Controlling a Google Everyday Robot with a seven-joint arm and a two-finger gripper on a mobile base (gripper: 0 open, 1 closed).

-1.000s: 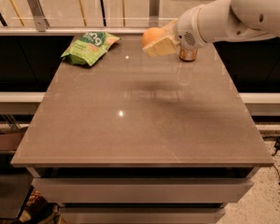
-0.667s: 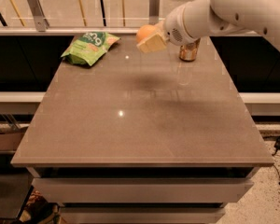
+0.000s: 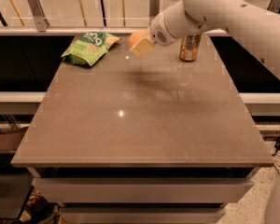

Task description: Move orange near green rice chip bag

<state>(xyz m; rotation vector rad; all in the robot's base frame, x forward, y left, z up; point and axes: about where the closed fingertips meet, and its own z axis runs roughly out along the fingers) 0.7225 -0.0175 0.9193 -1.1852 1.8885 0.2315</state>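
My gripper (image 3: pixel 139 43) is shut on the orange (image 3: pixel 135 38) and holds it above the far part of the table (image 3: pixel 130 125). Only part of the round orange fruit shows behind the pale fingers (image 3: pixel 143 46). The green rice chip bag (image 3: pixel 90 46), light green and crinkled with white lettering, lies flat at the far left of the table. The orange is to the right of the bag, a short gap away, and off the surface.
A bronze-gold drink can (image 3: pixel 190 47) stands upright at the far right of the table, partly behind my white arm (image 3: pixel 210 13). A metal rail with posts runs behind the table's far edge.
My gripper has carried the orange leftward, away from the can and closer to the green bag. The bag and the can have not moved.
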